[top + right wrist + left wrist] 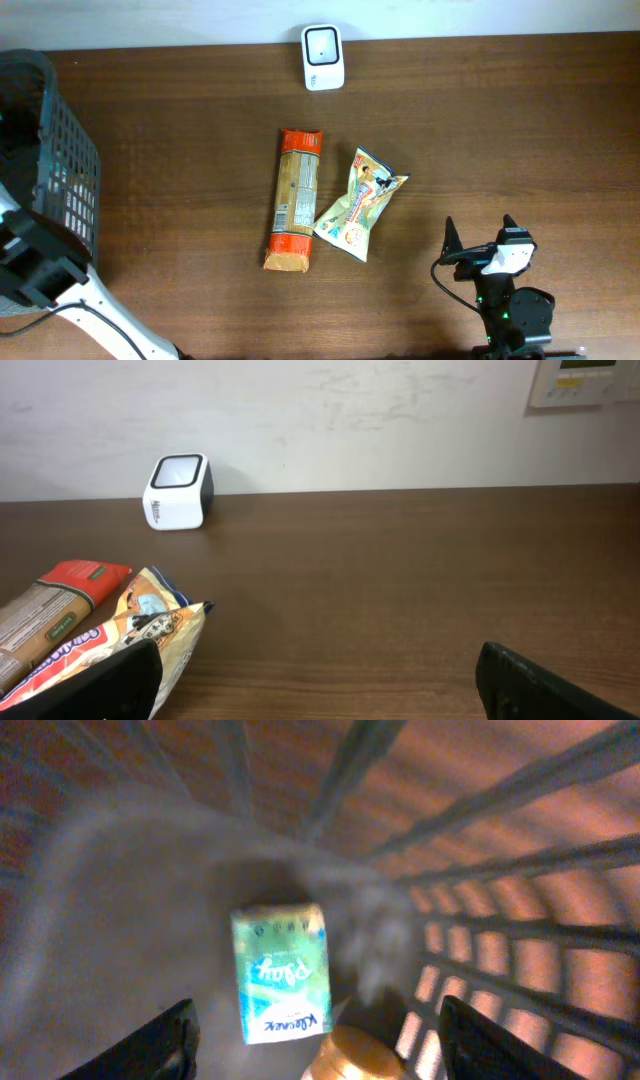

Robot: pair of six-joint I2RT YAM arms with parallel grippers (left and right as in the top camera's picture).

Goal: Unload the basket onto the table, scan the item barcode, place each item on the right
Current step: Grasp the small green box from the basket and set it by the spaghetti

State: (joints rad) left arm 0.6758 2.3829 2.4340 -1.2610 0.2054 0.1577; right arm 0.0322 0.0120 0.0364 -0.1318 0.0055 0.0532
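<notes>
The white barcode scanner [323, 57] stands at the table's far edge and also shows in the right wrist view [178, 492]. An orange pasta packet [295, 200] and a yellow snack bag [360, 203] lie side by side mid-table. My left gripper [315, 1040] is down inside the dark basket [60, 150], open. Its fingers [140, 1050] straddle a green tissue pack [282, 973] and a round golden lid [355, 1058] without touching either. My right gripper [480, 232] sits open near the front right, with nothing between its jaws.
The basket's slatted wall [520, 890] curves close on the right of my left gripper. The snack bag [120, 630] lies just beyond my right gripper's left finger [110, 685]. Bare brown table [400, 580] stretches between the right gripper and the scanner.
</notes>
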